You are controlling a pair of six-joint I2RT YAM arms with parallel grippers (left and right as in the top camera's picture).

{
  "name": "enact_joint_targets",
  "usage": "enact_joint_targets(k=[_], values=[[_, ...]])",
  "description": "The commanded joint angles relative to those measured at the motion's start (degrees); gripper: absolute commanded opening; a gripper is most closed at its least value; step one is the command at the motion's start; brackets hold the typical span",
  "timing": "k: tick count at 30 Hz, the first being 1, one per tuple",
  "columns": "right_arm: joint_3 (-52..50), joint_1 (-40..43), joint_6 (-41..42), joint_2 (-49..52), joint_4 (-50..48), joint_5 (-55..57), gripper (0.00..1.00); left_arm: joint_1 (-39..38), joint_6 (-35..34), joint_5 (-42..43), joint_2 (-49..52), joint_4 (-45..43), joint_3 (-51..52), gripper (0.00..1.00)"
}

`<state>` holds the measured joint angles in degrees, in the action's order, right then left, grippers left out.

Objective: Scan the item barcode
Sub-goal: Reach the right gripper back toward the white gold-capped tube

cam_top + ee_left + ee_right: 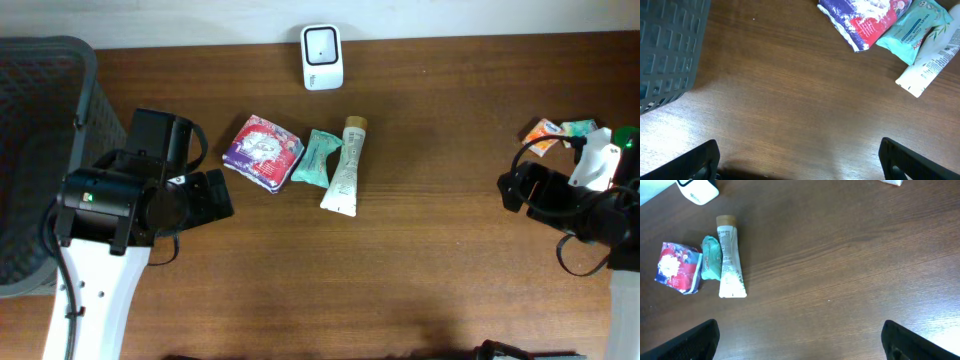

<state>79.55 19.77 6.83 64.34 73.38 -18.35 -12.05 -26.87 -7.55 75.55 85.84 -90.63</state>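
a white tube (346, 166) lies on a brown wooden surface (420, 270), a teal packet (317, 158) against its left side and a purple and red packet (262, 152) just beyond that. a white scanner (323, 57) sits behind the tube at the far edge. the left gripper (222, 195), spread wide and empty, is left of the tube beyond the packets; the right gripper (508, 187), likewise spread and empty, is well to its right.

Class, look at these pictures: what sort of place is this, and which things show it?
Probably a mock shop checkout: a white scanner at the back, packaged goods such as a tube and a red packet, and a grey basket.
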Motion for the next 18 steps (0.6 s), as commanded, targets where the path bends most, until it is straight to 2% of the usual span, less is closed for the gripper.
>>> enact_joint_targets(k=[1,5,7,10,13,14,15,17,18], values=[[-0.26,-0.31,-0.37,0.61,-1.44,-0.74,0.99,-0.17,-0.55,-0.42,-0.24,-0.11,-0.15,0.99],[-0.26,-0.31,-0.35,3.02,-5.42,-1.77,0.99,-0.15,-0.55,-0.44,-0.24,-0.11,-0.15,0.99],[-0.26,-0.31,-0.35,7.17,-6.38,-13.51,0.99,-0.17,-0.55,-0.42,-0.24,-0.11,-0.15,0.99],[-0.26,-1.09,-0.42,17.77,-5.64,-23.39,0.99,-0.17,-0.52,-0.44,-0.24,-0.11,-0.15,0.99],[-0.26,-10.36,-2.21,27.02,-6.47,-25.55,0.99,-0.17,-0.52,-0.42,-0.24,-0.11,-0.15,0.99],[-0.26,-14.84,-2.32,28.72,-8.11,-23.06,0.98,-0.17,-0.52,-0.44,-0.24,-0.11,-0.15,0.99],[-0.26,-20.85,-0.70,29.66,-10.78,-16.94,0.92,-0.17,-0.55,-0.44,-0.24,-0.11,-0.15,0.99],[-0.24,-30.10,6.01,29.68,-15.72,-1.18,0.89,-0.17,-0.55,-0.42,-0.24,-0.11,-0.15,0.99],[-0.26,-33.88,9.16,29.70,-17.84,8.50,0.83,-0.17,-0.52,-0.44,-0.24,-0.11,-0.15,0.99]])
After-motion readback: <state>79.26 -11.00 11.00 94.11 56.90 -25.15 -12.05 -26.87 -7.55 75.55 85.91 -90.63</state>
